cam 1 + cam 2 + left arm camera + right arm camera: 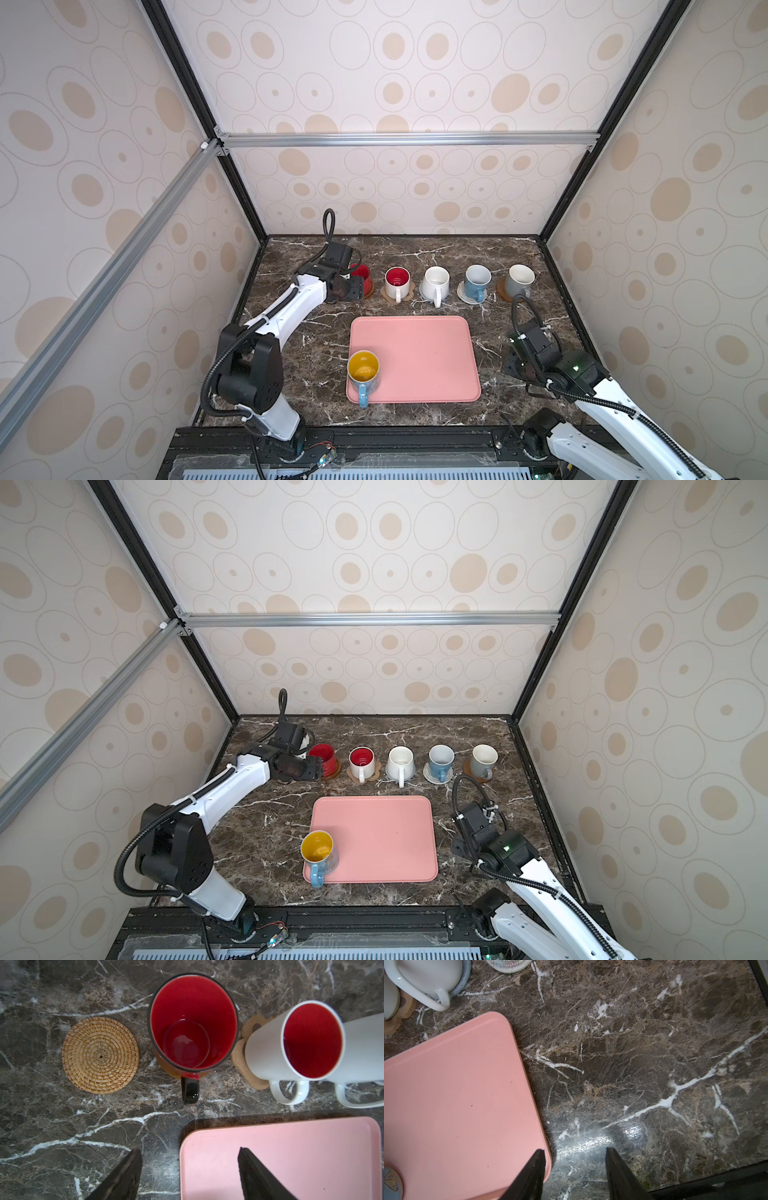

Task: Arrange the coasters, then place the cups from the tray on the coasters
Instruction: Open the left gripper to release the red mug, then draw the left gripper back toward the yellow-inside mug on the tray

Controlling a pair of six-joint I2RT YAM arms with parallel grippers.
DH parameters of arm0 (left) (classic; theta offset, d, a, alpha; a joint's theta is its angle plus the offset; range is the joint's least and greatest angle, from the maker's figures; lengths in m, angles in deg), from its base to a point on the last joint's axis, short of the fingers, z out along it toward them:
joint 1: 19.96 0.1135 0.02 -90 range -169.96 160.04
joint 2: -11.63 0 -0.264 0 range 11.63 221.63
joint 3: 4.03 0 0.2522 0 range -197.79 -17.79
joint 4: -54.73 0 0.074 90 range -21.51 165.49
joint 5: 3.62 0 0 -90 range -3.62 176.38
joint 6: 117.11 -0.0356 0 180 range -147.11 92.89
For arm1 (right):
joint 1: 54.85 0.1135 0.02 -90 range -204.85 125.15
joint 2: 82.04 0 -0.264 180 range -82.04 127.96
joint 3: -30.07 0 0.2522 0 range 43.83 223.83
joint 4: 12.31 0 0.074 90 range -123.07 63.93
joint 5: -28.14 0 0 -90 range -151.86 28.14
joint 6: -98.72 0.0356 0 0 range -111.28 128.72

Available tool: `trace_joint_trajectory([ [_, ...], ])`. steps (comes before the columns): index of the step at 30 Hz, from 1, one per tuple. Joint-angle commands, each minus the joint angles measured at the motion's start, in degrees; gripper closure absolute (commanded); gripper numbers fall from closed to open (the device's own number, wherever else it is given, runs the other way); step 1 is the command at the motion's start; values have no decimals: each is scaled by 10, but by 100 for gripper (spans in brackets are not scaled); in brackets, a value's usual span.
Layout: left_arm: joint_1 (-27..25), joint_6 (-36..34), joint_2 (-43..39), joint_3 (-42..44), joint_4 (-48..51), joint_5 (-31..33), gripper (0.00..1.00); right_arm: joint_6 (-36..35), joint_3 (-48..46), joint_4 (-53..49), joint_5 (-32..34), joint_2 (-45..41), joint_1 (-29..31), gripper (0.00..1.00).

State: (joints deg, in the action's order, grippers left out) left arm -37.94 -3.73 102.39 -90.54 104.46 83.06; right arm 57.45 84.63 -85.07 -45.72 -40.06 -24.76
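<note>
Left gripper [188,1149] — jaws apart, empty

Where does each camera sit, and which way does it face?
Both top views: high at front, looking down on the table and tray; left arm, right arm show.
Left wrist: above the left gripper, facing red cup and rattan coaster.
Right wrist: above the right gripper, facing the table.
Shared: both wrist views catch the tray.
</note>
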Motion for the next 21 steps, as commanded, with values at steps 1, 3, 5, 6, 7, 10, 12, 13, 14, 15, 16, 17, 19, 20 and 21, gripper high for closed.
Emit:
trace_joint_trajectory([
  [1, 4, 24, -47, 25, -22, -9, 22, -2, 6, -21, -4, -7, -3, 49],
  [3, 4, 32, -70, 45, -29, -9, 20, -2, 6, -23, -6, -10, -3, 49],
  [5, 4, 36, -90, 59, -33, -11, 18, -2, 4, -23, -8, -13, -4, 49],
  [6, 4, 39, -97, 64, -34, -13, 16, -3, 4, -23, -9, -14, -3, 49],
  [7, 4, 40, -106, 70, -35, -14, 14, -2, 4, -23, -9, -15, -4, 49],
  [10, 5, 47, -129, 87, -38, -14, 12, -1, 4, -22, -11, -16, -4, 49],
  [12, 4, 52, -148, 97, -42, -11, 11, -1, 5, -20, -14, -15, -3, 49],
  [13, 4, 55, -158, 103, -43, -10, 11, -2, 4, -19, -15, -13, -3, 49],
  [14, 4, 58, -168, 108, -44, -11, 11, -2, 4, -18, -17, -12, -4, 49],
  [15, 4, 60, -177, 111, -44, -12, 10, -3, 4, -17, -18, -11, -4, 49],
  [16, 4, 60, -186, 114, -43, -14, 10, -3, 4, -15, -19, -10, -4, 49],
  [17, 4, 60, -194, 116, -41, -17, 10, -5, 4, -14, -20, -9, -4, 49],
  [19, 4, 56, -212, 121, -41, -36, 9, -8, 6, -10, -22, -5, -4, 49],
  [20, 4, 51, -222, 126, -42, -57, 10, -10, 6, -7, -23, -2, -3, 49],
  [21, 2, 48, -232, 129, -40, -69, 10, -11, 6, -5, -23, 1, -4, 49],
])
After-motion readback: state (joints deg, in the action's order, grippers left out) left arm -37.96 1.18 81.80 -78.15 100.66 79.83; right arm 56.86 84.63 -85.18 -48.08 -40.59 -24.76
